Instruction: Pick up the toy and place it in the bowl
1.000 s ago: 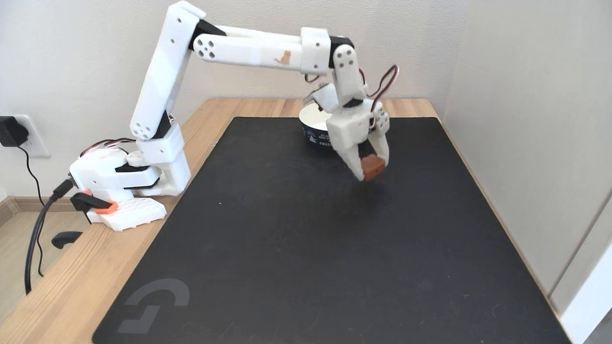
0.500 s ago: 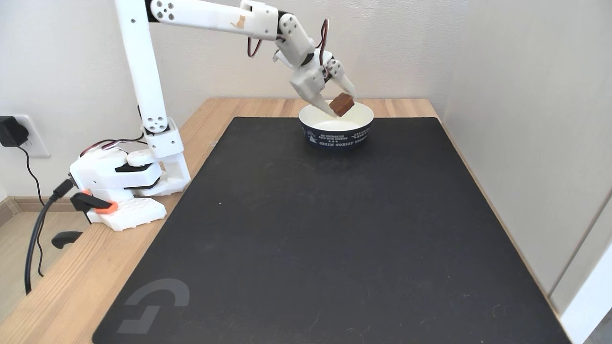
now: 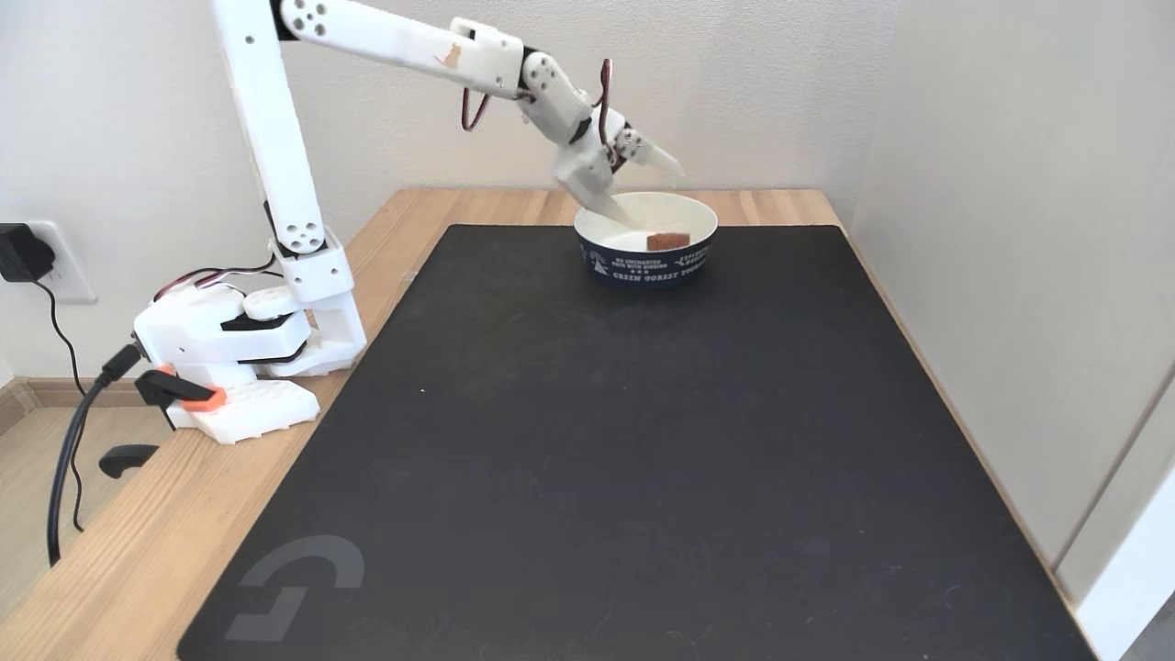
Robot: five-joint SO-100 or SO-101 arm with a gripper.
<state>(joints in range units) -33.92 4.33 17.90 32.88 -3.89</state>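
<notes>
- Fixed view: the toy (image 3: 667,240) lies inside the bowl (image 3: 647,267), near its front wall
- My gripper (image 3: 654,193) hangs over the bowl's back rim, jaws partly open, holding nothing
- The toy sits just below and forward of the fingertips, so I judge the placing done

Fixed view. A large black desk mat (image 3: 643,441) covers most of a light wooden table (image 3: 138,542); a grey angular logo (image 3: 294,583) is printed at the mat's near left corner. Bare wood shows along the mat's left edge and as a narrow strip beyond its far edge. Left of the mat, past the table edge, a black plug adapter (image 3: 20,252) sits in a white wall outlet (image 3: 69,266), and a black cable (image 3: 69,459) hangs beside the table. Plain pale walls (image 3: 1010,229) rise behind the mat and to its right.
</notes>
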